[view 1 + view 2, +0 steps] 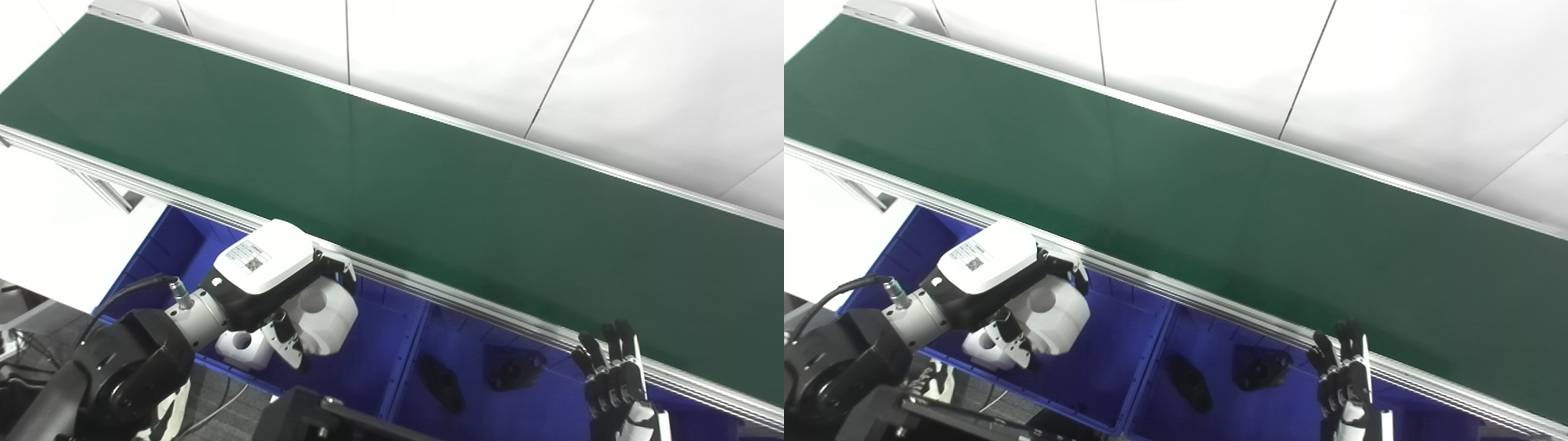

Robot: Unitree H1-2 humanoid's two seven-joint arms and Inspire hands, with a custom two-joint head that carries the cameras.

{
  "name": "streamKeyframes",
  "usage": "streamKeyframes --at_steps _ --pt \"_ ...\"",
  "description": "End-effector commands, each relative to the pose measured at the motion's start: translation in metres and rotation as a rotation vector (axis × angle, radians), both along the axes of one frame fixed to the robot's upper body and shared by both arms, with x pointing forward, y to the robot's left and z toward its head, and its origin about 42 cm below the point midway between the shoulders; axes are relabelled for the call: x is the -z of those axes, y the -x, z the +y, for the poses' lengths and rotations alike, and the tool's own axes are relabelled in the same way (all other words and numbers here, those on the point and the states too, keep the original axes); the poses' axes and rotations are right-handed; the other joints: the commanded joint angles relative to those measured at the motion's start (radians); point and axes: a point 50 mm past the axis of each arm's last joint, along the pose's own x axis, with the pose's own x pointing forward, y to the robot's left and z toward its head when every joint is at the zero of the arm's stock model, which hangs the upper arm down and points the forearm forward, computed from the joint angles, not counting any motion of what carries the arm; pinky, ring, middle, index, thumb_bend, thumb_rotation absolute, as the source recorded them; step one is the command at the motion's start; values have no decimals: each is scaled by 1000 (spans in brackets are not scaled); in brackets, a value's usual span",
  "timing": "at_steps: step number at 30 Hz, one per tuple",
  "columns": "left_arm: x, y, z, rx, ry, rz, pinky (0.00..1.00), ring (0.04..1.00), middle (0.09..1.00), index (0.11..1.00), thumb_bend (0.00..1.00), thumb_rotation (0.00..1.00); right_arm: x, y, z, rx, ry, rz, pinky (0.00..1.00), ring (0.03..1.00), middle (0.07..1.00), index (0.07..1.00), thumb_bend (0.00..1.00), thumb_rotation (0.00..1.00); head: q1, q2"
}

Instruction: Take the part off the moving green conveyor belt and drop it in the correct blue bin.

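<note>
- Left eye view: left hand closed around white cylindrical part, held over left blue bin.
- Second white part lies in that bin.
- Right hand empty, fingers straight and spread.
- Green conveyor belt bare.

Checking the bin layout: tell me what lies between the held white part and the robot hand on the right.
In the left eye view, between the white part and the right robot hand lie a bin divider and two black parts.

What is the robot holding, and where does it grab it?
Left hand grips a white round part by its sides, above the blue bin. Right hand holds nothing.
</note>
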Motion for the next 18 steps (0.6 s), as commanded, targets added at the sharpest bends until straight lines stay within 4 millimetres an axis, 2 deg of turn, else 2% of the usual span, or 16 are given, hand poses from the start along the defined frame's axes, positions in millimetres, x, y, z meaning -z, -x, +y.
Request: streamKeyframes --at_steps 1,4,6,7,8,10,11,12,18 --pt "-9 -3 1 22 -32 -113 407 428 493 510 504 0 -9 1 3 3 -13 -20 912 927 985 991 796 933 0 -1" --pt "-10 -5 5 16 -90 -170 455 500 501 489 520 0 -10 2 4 2 -9 -14 910 924 987 990 804 941 -5 1" --pt "-10 -5 6 5 -137 -185 499 551 586 492 522 49 -11 2 4 0 -8 -13 907 925 988 995 804 943 -7 2" --pt "-10 -5 7 1 -186 -180 527 580 618 563 785 122 -11 2 4 1 -9 -13 905 925 988 995 802 942 -7 2" --pt "-11 -4 7 0 -232 -173 577 625 657 610 871 237 -10 2 4 3 -11 -13 905 922 985 992 801 939 -10 2" --pt "-12 -2 6 -6 -319 -152 679 712 732 682 948 434 -10 2 5 5 -16 -18 906 922 987 994 801 936 -11 3" --pt "-12 -1 6 -13 -343 -140 765 777 794 723 984 550 -10 2 5 5 -17 -20 907 921 986 992 801 935 -12 2" --pt "-13 0 5 -20 -358 -131 813 815 831 748 996 610 -10 2 5 5 -18 -21 906 920 983 991 804 935 -11 2" --pt "-17 3 3 -40 -361 -120 867 862 884 787 1000 667 -8 1 4 0 -18 -30 911 920 985 992 788 938 -12 4"
